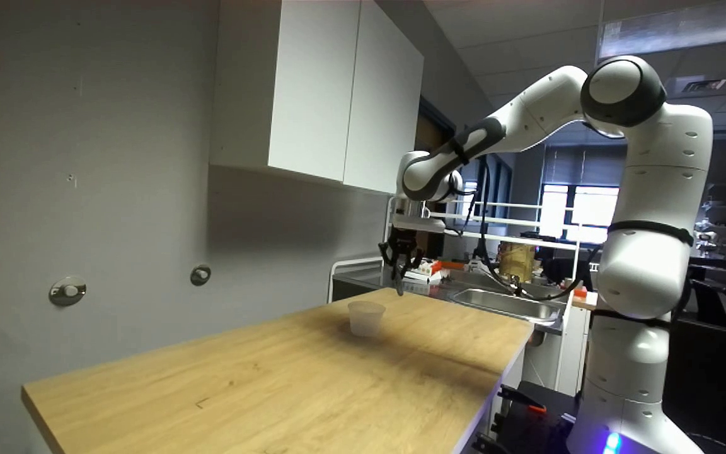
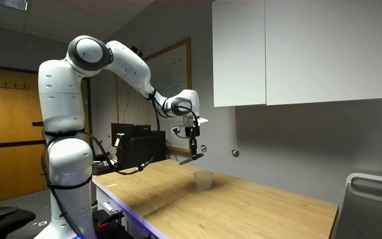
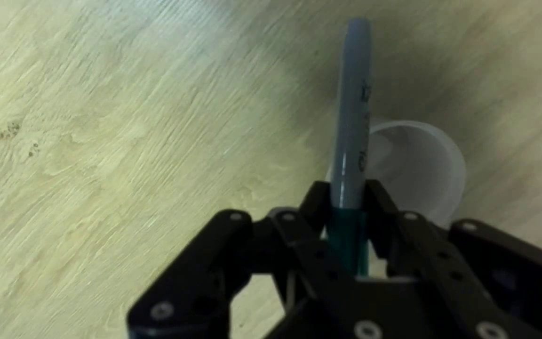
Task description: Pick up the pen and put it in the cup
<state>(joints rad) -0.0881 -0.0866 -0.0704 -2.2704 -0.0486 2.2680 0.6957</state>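
Note:
The pen (image 3: 353, 113) has a grey barrel and a green end. My gripper (image 3: 347, 197) is shut on it near the join of grey and green in the wrist view. In an exterior view the pen (image 2: 187, 161) lies tilted, close to level, in the gripper (image 2: 194, 153), with the grey end lower. The pale translucent cup (image 3: 421, 165) stands upright on the table, below and partly behind the pen and a finger in the wrist view. The cup also shows in both exterior views (image 1: 366, 318) (image 2: 203, 181). The gripper (image 1: 399, 268) is above the table and apart from the cup.
The wooden table (image 1: 243, 391) runs along a grey wall. A white cabinet (image 1: 316, 88) hangs on the wall above the table. A metal sink (image 1: 508, 304) lies beyond one table end. Dark equipment (image 2: 141, 149) stands beyond the table in an exterior view.

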